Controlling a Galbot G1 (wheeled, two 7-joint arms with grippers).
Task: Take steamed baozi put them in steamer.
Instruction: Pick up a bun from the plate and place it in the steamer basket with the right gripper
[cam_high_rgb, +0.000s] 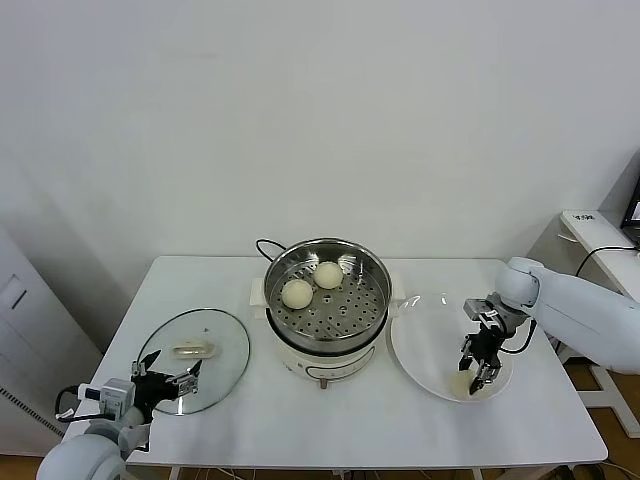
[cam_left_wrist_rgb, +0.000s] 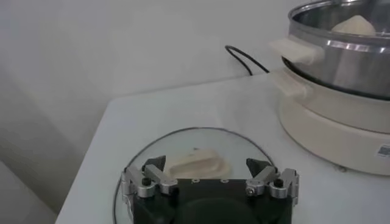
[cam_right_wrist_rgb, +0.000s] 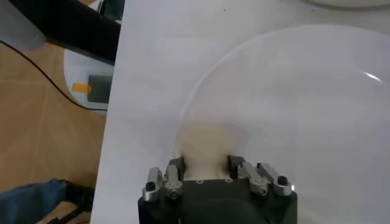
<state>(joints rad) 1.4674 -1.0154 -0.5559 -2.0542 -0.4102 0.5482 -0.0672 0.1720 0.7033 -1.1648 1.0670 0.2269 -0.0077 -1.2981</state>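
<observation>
Since two buns sit in the steamer (cam_high_rgb: 327, 290), a plate (cam_high_rgb: 420, 350) baozi (cam_right_wrist_rgb: 204, 149) is clamped by right gripper (cam_right_wrist_rgb: 204, 167); left gripper (cam_left_wrist_rgb: 209, 178) idles open over the lid (cam_high_rgb: 225, 340).

Bun (cam_right_wrist_rgb: 204, 149) between the right claw (cam_right_wrist_rgb: 206, 167) fingers: near half hidden behind the claw body, so contact on its underside can't be told. Steamer (cam_left_wrist_rgb: 341, 79) beyond the left claw (cam_left_wrist_rgb: 207, 173) is cut by the frame edge; its bun (cam_left_wrist_rgb: 353, 24) shows top only. Right arm (cam_high_rgb: 590, 310) runs off-frame.
</observation>
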